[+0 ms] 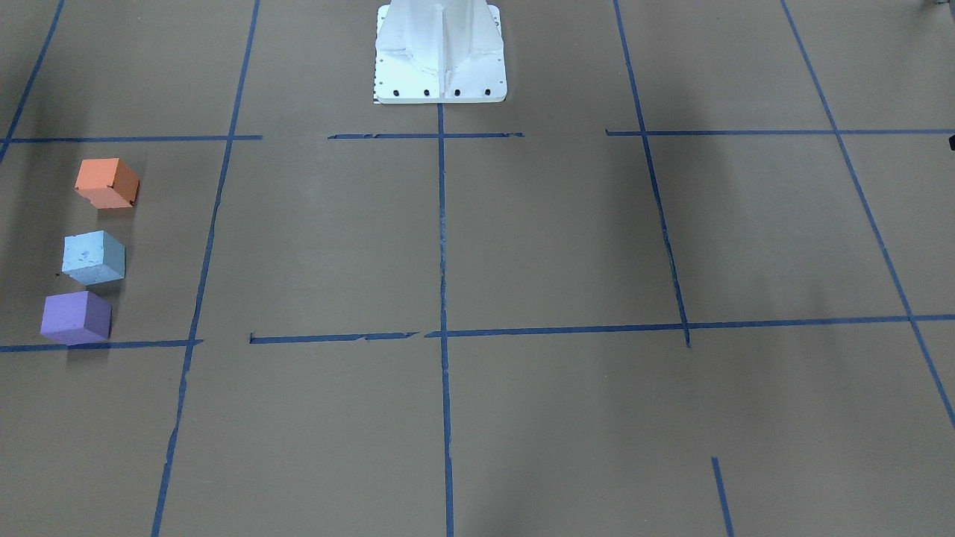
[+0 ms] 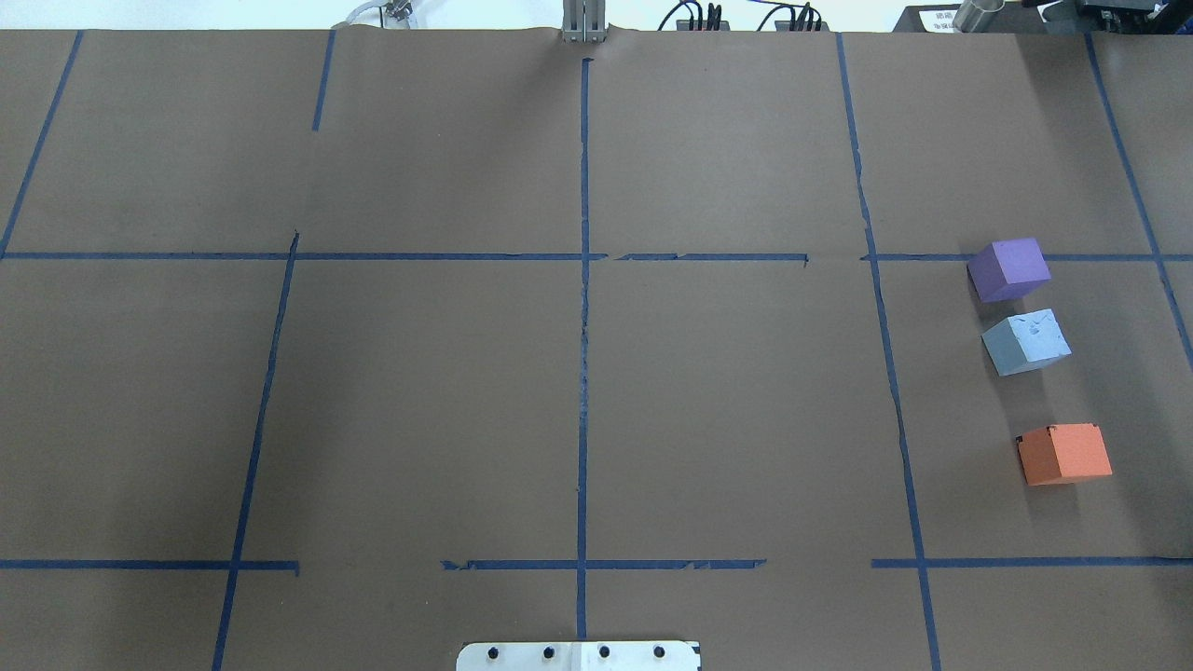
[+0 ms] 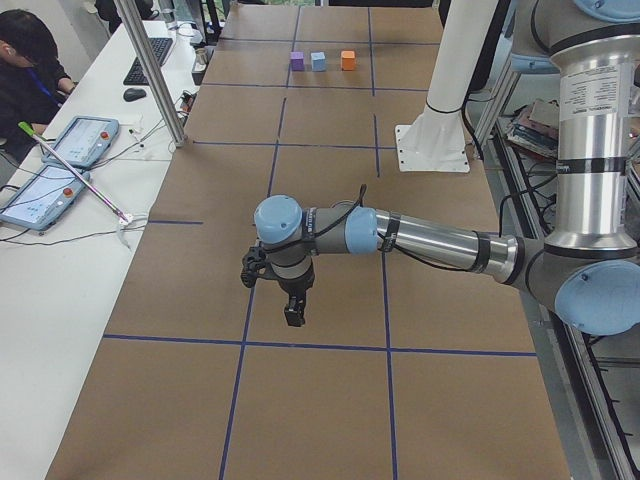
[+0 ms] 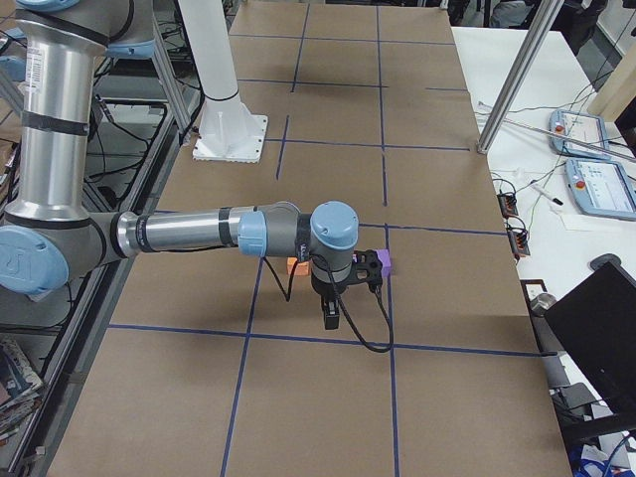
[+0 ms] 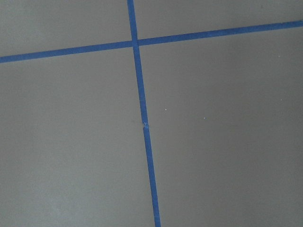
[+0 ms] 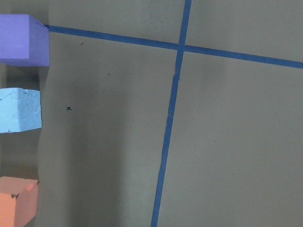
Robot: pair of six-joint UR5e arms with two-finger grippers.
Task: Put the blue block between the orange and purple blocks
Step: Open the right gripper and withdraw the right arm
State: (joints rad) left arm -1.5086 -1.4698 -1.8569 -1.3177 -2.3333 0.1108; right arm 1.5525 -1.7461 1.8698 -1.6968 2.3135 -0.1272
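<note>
The light blue block (image 2: 1025, 341) sits on the brown table between the purple block (image 2: 1008, 268) and the orange block (image 2: 1063, 453), in a line on my right side, closer to the purple one. The front-facing view shows orange (image 1: 107, 183), blue (image 1: 93, 257) and purple (image 1: 76, 317) at its left. The right wrist view shows all three at its left edge, the blue one (image 6: 19, 109) in the middle. My right gripper (image 4: 331, 316) hangs above the table near the blocks. My left gripper (image 3: 293, 310) hangs far from them. I cannot tell whether either is open or shut.
Blue tape lines (image 2: 583, 373) divide the table into squares. The white robot base (image 1: 440, 52) stands at the table's middle edge. A side table with tablets (image 3: 70, 140), a metal pole (image 3: 150, 70) and an operator (image 3: 25, 60) lies beyond the far edge.
</note>
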